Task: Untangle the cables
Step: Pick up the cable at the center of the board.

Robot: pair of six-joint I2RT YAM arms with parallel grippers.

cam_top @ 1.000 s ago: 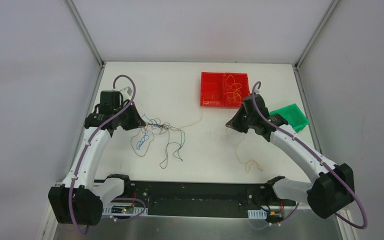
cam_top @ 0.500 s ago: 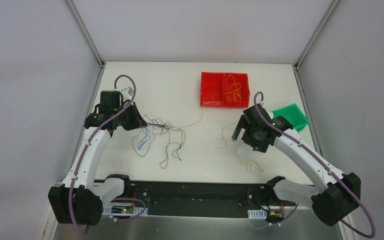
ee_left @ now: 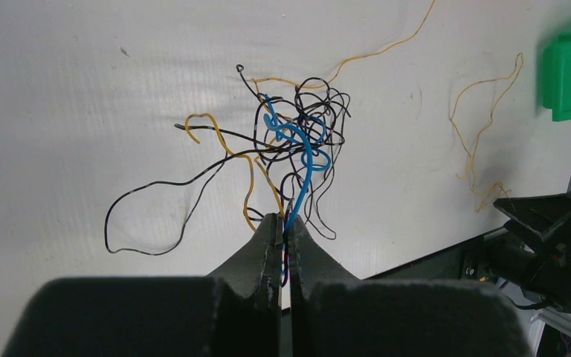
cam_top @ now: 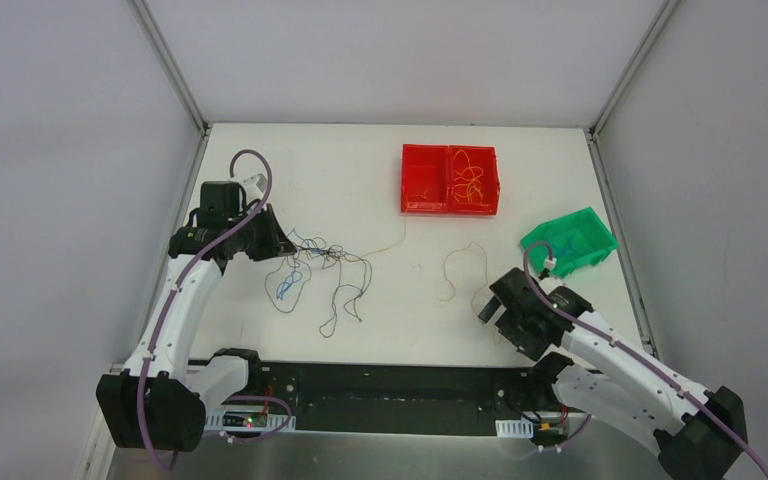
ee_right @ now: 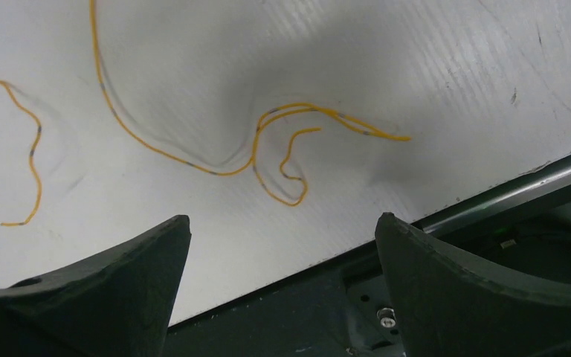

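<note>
Pulling one strand at a time looks like the right approach. The table carries everything. The cables lie left of centre as a knotted clump w/ loose tails trailing toward the front.

The left gripper is pinched tight at the clump's near edge on a blue strand, poss. a yellow one too. The right gripper hangs low near the front edge w/ jaws spread wide and nothing in them, above a lone yellow strand lying well apart from the knot.

Judgement: let the left gripper anchor. Bring the right gripper over, nip one tail away from the knot and draw it out slowly. A hard yank would prob. cinch the knot.

Containers:
- Red tray: at the far side, two compartments, yellow/orange strands in both, more in the right one.
- Green bin: smaller and tilted, w/ something blue inside, prob. a strand.
</note>
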